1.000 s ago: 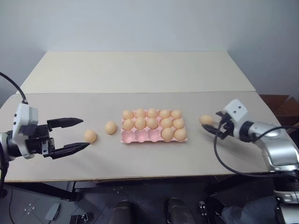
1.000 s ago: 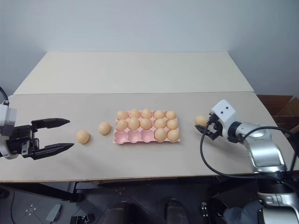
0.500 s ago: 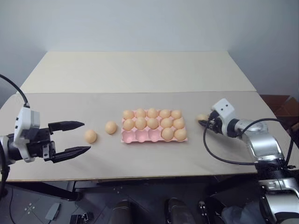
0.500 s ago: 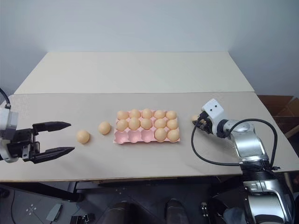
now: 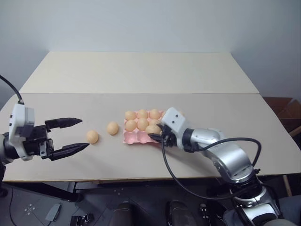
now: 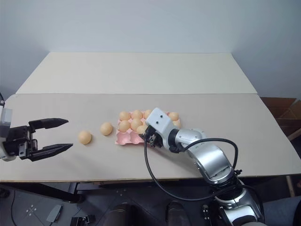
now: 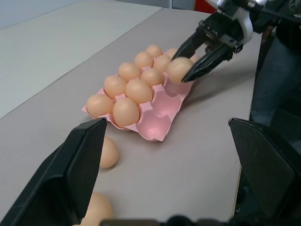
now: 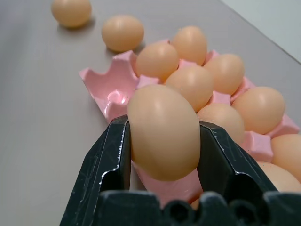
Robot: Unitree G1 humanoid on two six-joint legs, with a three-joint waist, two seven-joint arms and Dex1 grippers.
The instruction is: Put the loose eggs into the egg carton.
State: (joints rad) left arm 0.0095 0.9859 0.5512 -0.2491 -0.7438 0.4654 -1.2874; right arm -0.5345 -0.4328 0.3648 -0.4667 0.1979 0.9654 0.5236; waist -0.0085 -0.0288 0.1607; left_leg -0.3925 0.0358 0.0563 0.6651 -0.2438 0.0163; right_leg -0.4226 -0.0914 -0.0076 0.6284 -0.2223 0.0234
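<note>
From the left eye view, the right gripper (image 5: pixel 156 137) has an egg pinched between its black fingers and hangs over the near row of the pink egg carton (image 5: pixel 134 137), near that row's middle. The left gripper (image 5: pixel 77 134) is spread wide and empty, well off to the left, pointing toward the two loose eggs on the table (image 5: pixel 56 101): the nearer egg (image 5: pixel 92 137) lies just ahead of its fingertips, the farther egg (image 5: pixel 112 128) sits just beside the carton's left edge.

The right eye view gives the same layout; the left arm is plainly the closer one to both table eggs.

In the left wrist view, the held egg (image 7: pixel 179 69) shows clamped in the right gripper's tips, hovering at the carton's near row with bare pink cups beside and below it on the side towards the loose eggs.

The right wrist view looks straight along those fingers (image 8: pixel 115 153): the egg stands with its long axis upright between them, and the empty cups (image 8: pixel 110 89) lie just beyond and below it. I'd judge the next move is a short drop into the nearest hollow, egg end-down, so it seats without knocking its neighbours.
</note>
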